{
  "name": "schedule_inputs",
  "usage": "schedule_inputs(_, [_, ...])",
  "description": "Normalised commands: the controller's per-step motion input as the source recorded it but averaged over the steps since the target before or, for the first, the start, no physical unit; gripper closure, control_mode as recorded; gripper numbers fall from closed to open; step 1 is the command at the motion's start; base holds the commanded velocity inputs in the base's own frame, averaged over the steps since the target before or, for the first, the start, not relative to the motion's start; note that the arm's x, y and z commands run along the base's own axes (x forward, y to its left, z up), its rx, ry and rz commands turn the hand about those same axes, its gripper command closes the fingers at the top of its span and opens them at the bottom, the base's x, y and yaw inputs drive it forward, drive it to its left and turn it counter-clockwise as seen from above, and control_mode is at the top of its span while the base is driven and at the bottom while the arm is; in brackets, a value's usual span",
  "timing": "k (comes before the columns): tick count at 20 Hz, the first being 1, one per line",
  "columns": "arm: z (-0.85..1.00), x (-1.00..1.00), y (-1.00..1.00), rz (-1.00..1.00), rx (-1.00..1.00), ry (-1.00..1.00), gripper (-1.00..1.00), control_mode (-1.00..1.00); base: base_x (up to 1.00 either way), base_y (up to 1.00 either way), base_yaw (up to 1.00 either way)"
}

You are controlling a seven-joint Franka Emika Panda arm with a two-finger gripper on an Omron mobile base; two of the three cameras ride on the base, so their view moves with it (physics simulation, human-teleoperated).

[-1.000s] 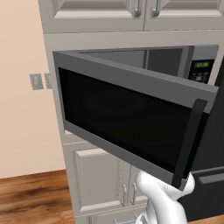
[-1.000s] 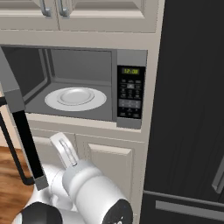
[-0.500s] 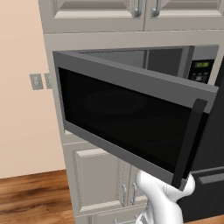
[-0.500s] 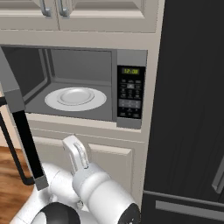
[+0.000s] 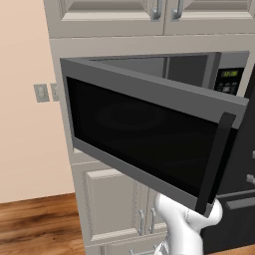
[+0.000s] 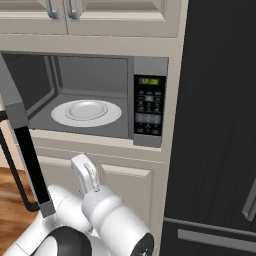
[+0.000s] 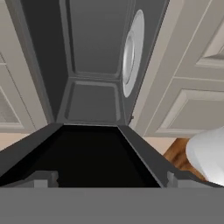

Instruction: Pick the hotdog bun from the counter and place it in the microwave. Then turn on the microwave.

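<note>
The microwave stands with its black glass door swung wide open toward me, the bar handle at its near end. Inside lies a white glass turntable plate. The keypad with a green display is to the right of the cavity. In the hand view my gripper is open, holding nothing, looking over the door's edge into the cavity; the picture is rolled, so the plate stands at the right. The hotdog bun and the counter are out of view.
A tall black fridge stands right of the microwave. Pale cabinets sit above and below it. A wall switch is on the beige wall at left, over a wood floor.
In the right base view the arm's white link has shifted a little to the right. The microwave door and plate have not moved.
</note>
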Motion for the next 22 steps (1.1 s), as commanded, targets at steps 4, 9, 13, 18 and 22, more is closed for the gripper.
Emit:
schedule_inputs(4, [0.00, 0.04, 0.21, -0.05, -0.04, 0.00, -1.00, -1.00, 0.00, 0.00, 0.00])
schedule_inputs(9, [0.00, 0.08, 0.15, -0.01, 0.00, 0.01, -1.00, -1.00, 0.00, 0.00, 0.00])
schedule_inputs(13, [0.00, 0.09, 0.22, 0.00, 0.00, 0.00, -1.00, -1.00, 0.00, 0.00, 0.00])
schedule_inputs(18, [-0.01, 0.12, 0.34, 0.00, 0.00, 0.00, -1.00, -1.00, 0.00, 0.00, 0.00])
schedule_inputs(22, [-0.01, 0.09, 0.35, 0.00, 0.00, 0.00, -1.00, -1.00, 0.00, 0.00, 0.00])
